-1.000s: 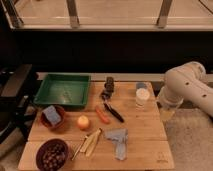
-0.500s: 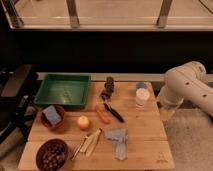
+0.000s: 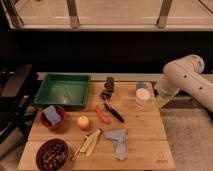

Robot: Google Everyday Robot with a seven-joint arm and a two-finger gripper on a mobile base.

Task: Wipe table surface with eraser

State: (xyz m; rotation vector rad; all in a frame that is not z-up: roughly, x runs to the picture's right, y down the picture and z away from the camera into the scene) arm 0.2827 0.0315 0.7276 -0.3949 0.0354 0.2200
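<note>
- Camera view: tool (image 3: pixel 162 100) at the right-hand edge of the surface (image 3: pixel 142 131), just beside the white cup (image 3: pixel 143 96) — released, grasping nothing; moving in toward the table and the cup ahead of a reach.
- Eraser (image 3: pixel 109 83) near the back edge, close to the green tray (image 3: pixel 63 90); seemingly laid out for pickup, not yet touched.
- From the tool: eraser well apart, beyond the cup, toward the tray — calls for a reach past the cup.
</note>
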